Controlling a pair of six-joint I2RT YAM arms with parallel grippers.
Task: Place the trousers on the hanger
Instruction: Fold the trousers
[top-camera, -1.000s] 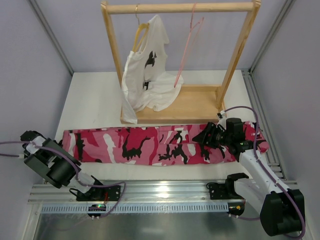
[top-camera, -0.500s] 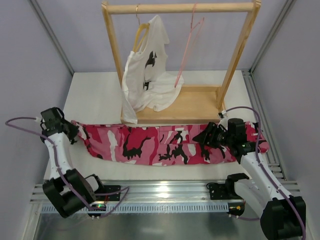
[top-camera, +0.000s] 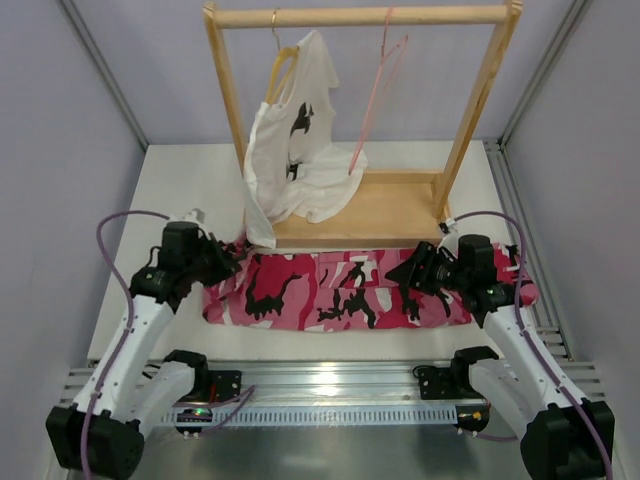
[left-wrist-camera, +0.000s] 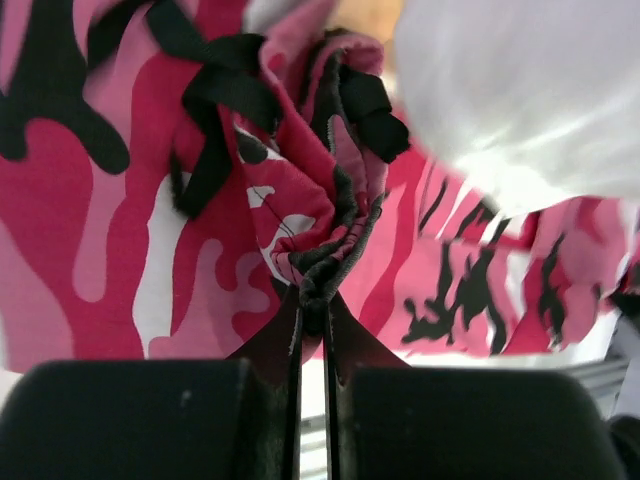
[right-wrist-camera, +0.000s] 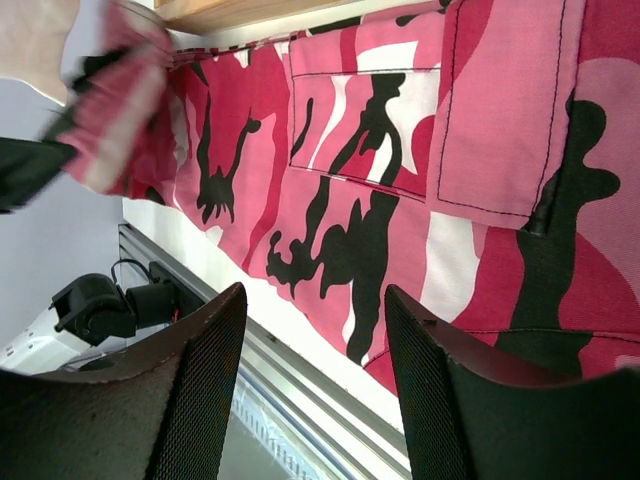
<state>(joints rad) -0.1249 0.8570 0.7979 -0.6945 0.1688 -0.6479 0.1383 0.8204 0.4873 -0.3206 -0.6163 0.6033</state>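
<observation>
The pink, white and black camouflage trousers (top-camera: 340, 292) lie across the table in front of the wooden rack. My left gripper (top-camera: 232, 262) is shut on their bunched left end, close to the rack's left foot. In the left wrist view the fingertips (left-wrist-camera: 312, 318) pinch a gathered fold of the trousers (left-wrist-camera: 100, 200). My right gripper (top-camera: 408, 275) hangs open just above the right part of the trousers (right-wrist-camera: 400, 130), with nothing between its mesh fingers (right-wrist-camera: 200, 380). The thin pink wire hanger (top-camera: 375, 100) hangs bare from the rack's top rail.
A white T-shirt (top-camera: 295, 160) on a wooden hanger droops from the rail onto the rack's base (top-camera: 390, 210), right beside my left gripper; it fills the upper right of the left wrist view (left-wrist-camera: 520, 90). A metal rail (top-camera: 320, 385) runs along the table's near edge.
My left arm has swung in from the near left and dragged the trousers' left end rightward to the rack's left foot, so the cloth now spans less of the table. The right arm has barely moved.
</observation>
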